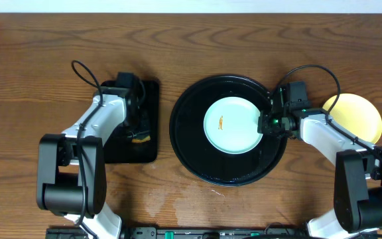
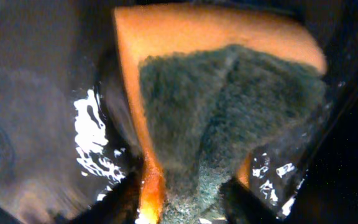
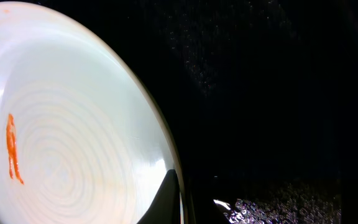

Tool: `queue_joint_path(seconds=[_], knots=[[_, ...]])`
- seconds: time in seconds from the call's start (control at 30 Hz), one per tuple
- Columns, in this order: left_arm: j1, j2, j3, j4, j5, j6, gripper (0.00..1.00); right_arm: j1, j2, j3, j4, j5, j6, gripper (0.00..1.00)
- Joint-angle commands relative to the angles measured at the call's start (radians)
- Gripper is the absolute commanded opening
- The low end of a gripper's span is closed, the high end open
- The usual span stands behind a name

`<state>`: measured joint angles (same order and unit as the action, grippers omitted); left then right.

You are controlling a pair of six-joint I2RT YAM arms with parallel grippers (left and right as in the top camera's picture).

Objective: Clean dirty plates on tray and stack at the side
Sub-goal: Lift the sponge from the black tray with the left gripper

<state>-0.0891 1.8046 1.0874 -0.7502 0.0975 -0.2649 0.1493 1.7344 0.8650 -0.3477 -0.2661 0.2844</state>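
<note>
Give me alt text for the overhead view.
A mint-green plate with an orange smear lies in the round black tray, the right gripper with jaws shut on its right rim. A yellow plate sits outside it at right; the left gripper holds a sponge over a rectangular tray at left.

**Left wrist: sponge up close**

Orange sponge (image 2: 222, 118), dark green scouring face toward me, fills centre and upper right, creased down the middle. My left gripper (image 2: 179, 208) flanks its lower end at bottom centre. I can't tell whether it is gripping. Wet glints on glossy black surface (image 2: 353, 180).

Right tool (image 1: 265, 123) shut, left tool (image 1: 140, 136) pointing down
</note>
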Motion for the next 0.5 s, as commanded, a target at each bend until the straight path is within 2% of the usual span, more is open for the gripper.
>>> queue_joint_path(seconds=[0.0,0.17,0.33,0.37,0.4,0.43,0.47], knots=[[0.008,-0.038,0.027,0.017,-0.032,-0.002,0.49,-0.004,0.051,-0.019,-0.014,0.029,-0.009,0.01],[0.007,-0.01,0.011,0.119,-0.061,0.036,0.49,-0.004,0.051,-0.019,-0.014,0.029,-0.009,0.01],[0.007,0.049,-0.045,0.216,-0.06,0.036,0.34,-0.004,0.051,-0.019,-0.015,0.029,-0.009,0.01],[0.007,0.062,-0.046,0.217,-0.06,0.036,0.28,-0.004,0.051,-0.019,-0.015,0.029,-0.009,0.01],[0.007,0.071,-0.046,0.213,-0.059,0.036,0.13,-0.004,0.051,-0.019,-0.015,0.029,-0.009,0.01],[0.007,0.072,-0.046,0.206,-0.056,0.035,0.08,-0.004,0.051,-0.019,-0.015,0.029,-0.009,0.01],[0.007,0.07,-0.045,0.199,-0.056,0.035,0.08,-0.004,0.051,-0.019,-0.015,0.029,-0.009,0.01]])
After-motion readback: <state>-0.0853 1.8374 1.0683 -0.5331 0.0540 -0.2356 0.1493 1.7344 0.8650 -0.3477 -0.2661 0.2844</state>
